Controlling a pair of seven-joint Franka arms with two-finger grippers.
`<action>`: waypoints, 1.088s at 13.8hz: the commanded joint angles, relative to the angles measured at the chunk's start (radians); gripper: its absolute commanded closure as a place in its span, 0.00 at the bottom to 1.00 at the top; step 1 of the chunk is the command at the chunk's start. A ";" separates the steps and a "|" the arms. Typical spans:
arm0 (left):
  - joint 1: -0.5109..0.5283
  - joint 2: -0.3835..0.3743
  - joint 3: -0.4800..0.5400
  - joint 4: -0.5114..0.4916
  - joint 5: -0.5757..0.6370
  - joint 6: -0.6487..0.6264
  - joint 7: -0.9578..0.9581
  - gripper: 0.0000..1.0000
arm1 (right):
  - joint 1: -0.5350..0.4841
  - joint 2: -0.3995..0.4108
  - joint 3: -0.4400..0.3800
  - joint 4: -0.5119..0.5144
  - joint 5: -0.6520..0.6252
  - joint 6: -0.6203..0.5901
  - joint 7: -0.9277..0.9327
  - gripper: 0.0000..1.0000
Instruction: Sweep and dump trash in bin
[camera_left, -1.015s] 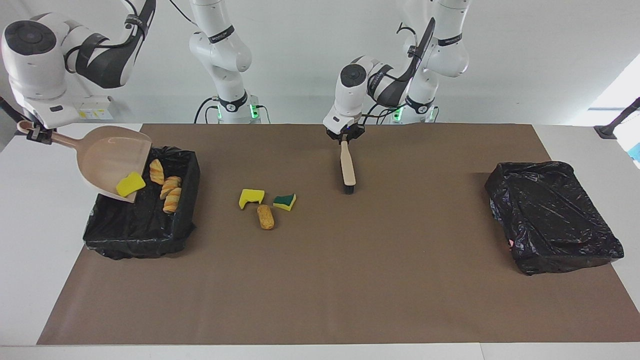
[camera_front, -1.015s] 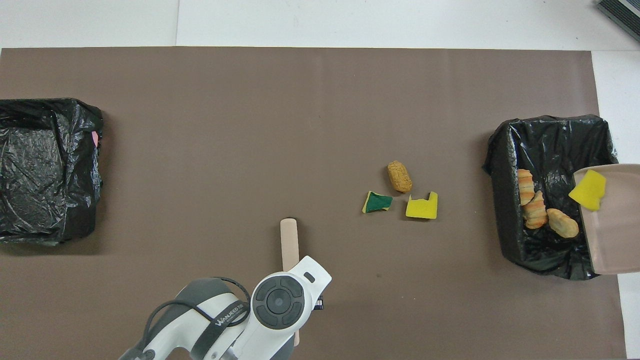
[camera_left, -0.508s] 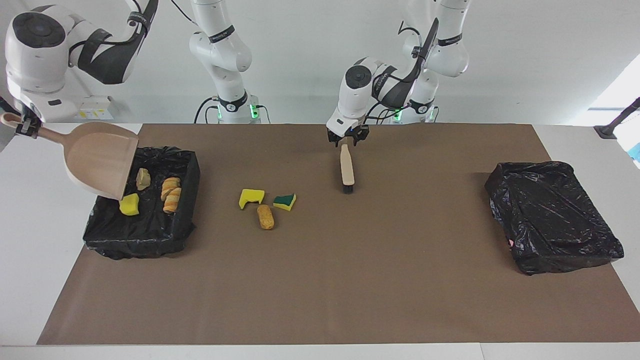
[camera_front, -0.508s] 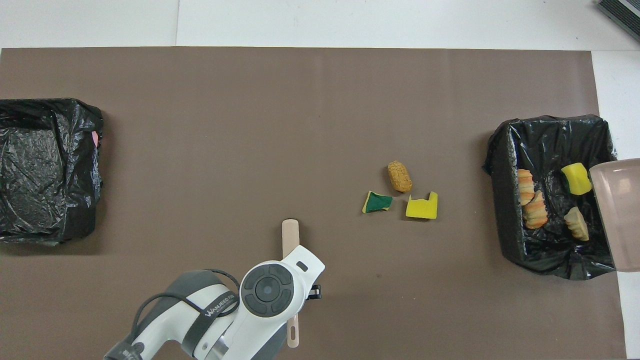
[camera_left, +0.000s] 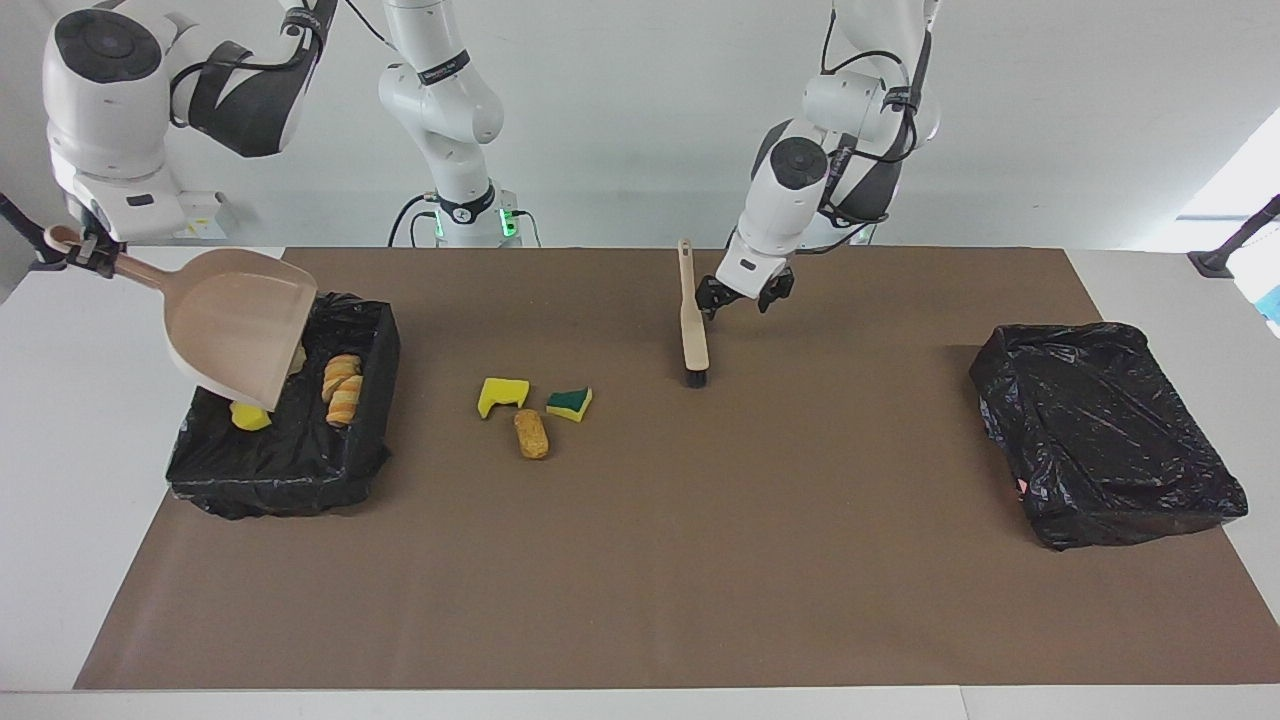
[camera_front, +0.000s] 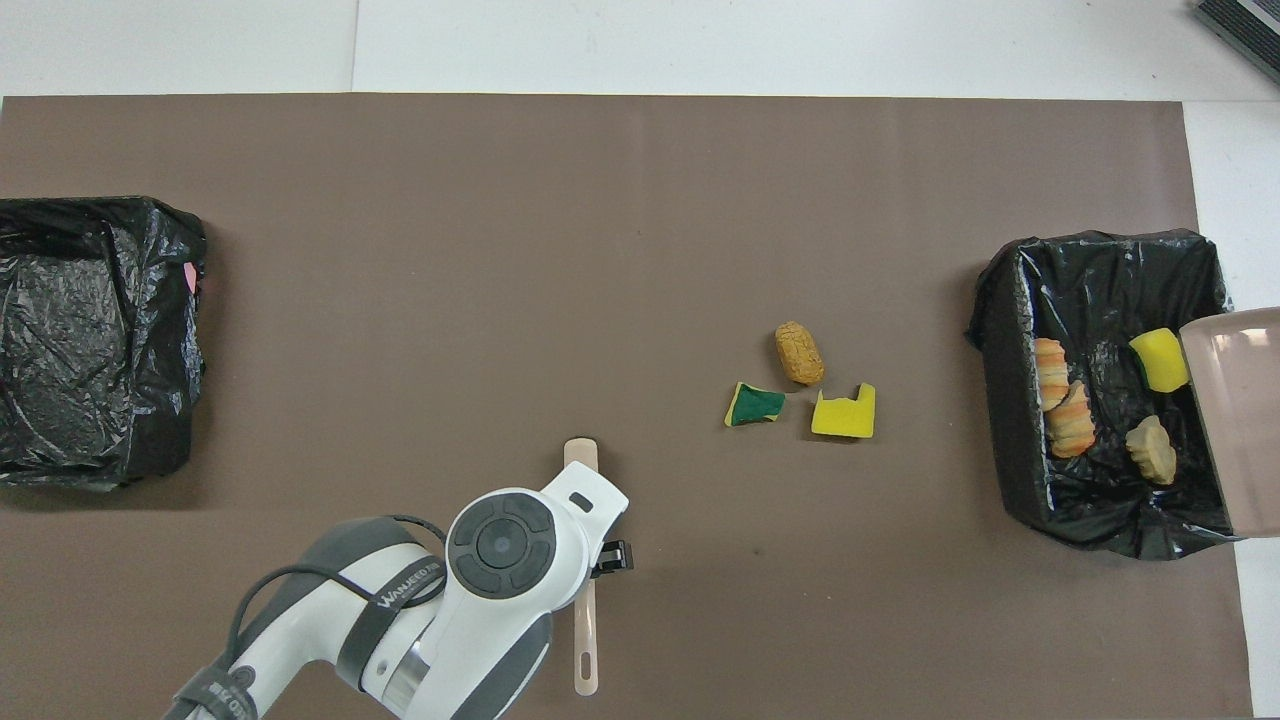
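Right hand (camera_left: 88, 252) grips dustpan (camera_left: 240, 325) over bin (camera_left: 375, 330); trash (camera_left: 342, 388) in bin.

Probably a robot lab: brown-covered table (camera_left: 700, 560), bare white wall (camera_left: 1050, 120)

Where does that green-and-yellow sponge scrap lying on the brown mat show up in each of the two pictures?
Facing view: green-and-yellow sponge scrap left of centre, beside the notched yellow piece.
Overhead view: the scrap right of centre, low.
Shared landmark: the brown bread chunk next to it.
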 joint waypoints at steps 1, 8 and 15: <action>0.144 -0.065 -0.010 0.038 0.031 -0.102 0.122 0.00 | -0.004 -0.018 0.048 0.005 0.124 -0.098 0.143 1.00; 0.443 -0.075 -0.010 0.104 0.061 -0.177 0.603 0.00 | 0.201 -0.034 0.056 -0.009 0.381 -0.153 0.643 1.00; 0.514 -0.064 -0.010 0.394 0.101 -0.481 0.724 0.00 | 0.406 0.092 0.056 0.013 0.431 0.013 1.321 1.00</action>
